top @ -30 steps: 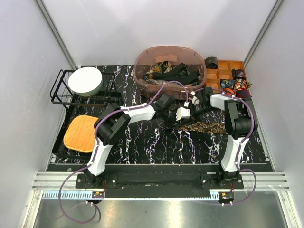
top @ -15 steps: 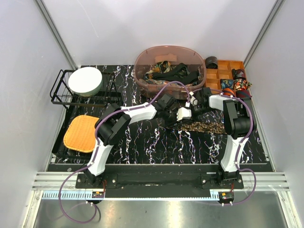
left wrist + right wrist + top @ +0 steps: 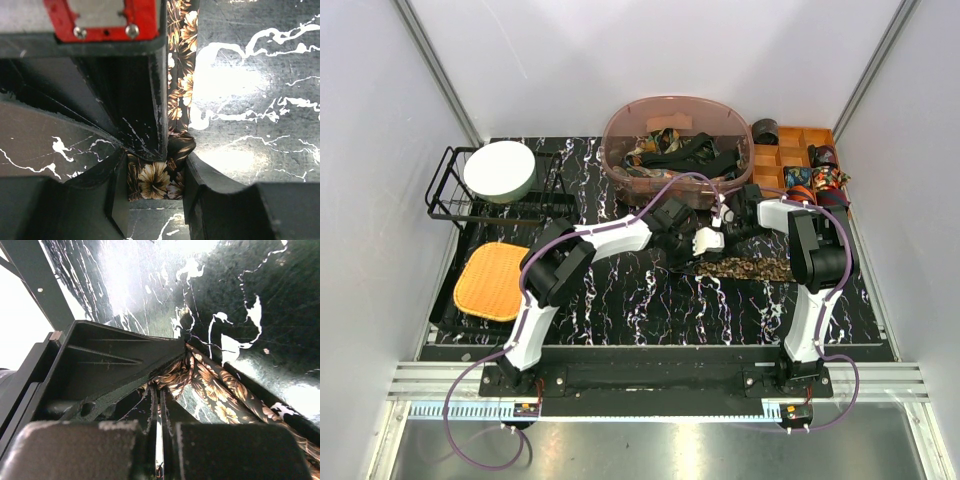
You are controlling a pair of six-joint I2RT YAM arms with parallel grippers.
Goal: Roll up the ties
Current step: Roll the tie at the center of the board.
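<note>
I work on a black table (image 3: 640, 300) veined with white, boxed in by pale walls (image 3: 620, 60) on three sides. At the far left a wire rack (image 3: 445, 200) holds a white round dish (image 3: 500, 172). An orange pad (image 3: 492, 280) lies in front of it, close to the table's left edge. The middle of the table nearest my bases is bare marble, the widest stretch of open room.

At the back stands a brown see-through tub (image 3: 620, 160) with loose ties (image 3: 675, 152) heaped inside. Just in front of it my left fingers (image 3: 696, 250) are partly closed on the brown floral tie (image 3: 155, 182), whose folded end fills the gap between them. My right fingers (image 3: 160, 425) meet them there, pressed tight together with their tips against that same end. Whether cloth is caught between them I cannot tell.

The rest of the tie lies flat, running right across the table towards my right arm (image 3: 815, 260). In the back right corner a wooden tray (image 3: 790, 155) with compartments holds rolled ties (image 3: 815, 180), close against the right wall and the table's edge.
</note>
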